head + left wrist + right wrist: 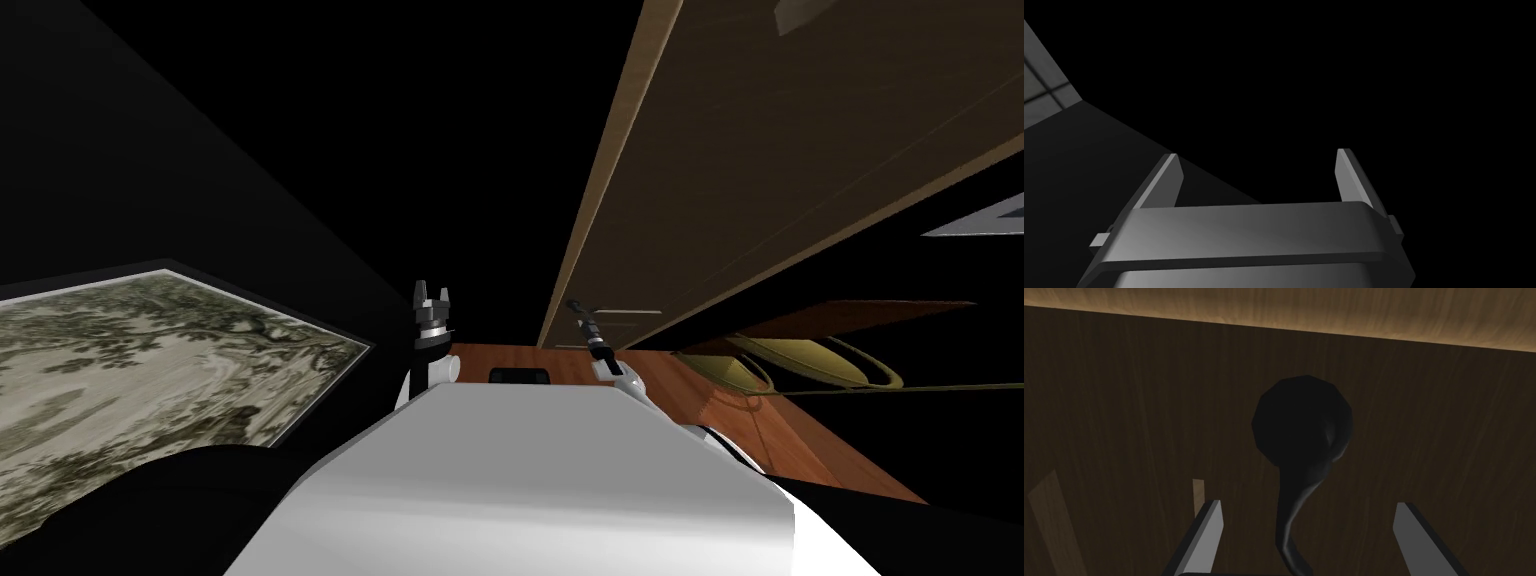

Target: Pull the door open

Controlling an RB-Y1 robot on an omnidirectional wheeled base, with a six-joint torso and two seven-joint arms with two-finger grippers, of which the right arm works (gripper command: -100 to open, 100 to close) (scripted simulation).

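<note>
Now, settle the grip before you think of pulling: your right gripper (1309, 504) is spread wide and holds nothing, and the black lever handle (1301, 423) runs from its round base on the dark brown door (1124, 413) back toward the gripper's body, passing between the two fingers (1209, 523) without touching either. It lies a little nearer one blade than the other, so I would centre the hand on the lever first, then ease forward until the blades overlap it properly before you close. Close on the lever's shaft, not on the round base (the base gives the blades nothing to bear on). A lever of this kind probably wants turning before the latch frees, so expect to press it and then draw back along the door's swing, not straight toward you. In the head view the gripper sits close against the door's face, so keep the approach slow. Your left gripper (1259, 155) is held up on the left, well apart from the door, also open and empty.
</note>
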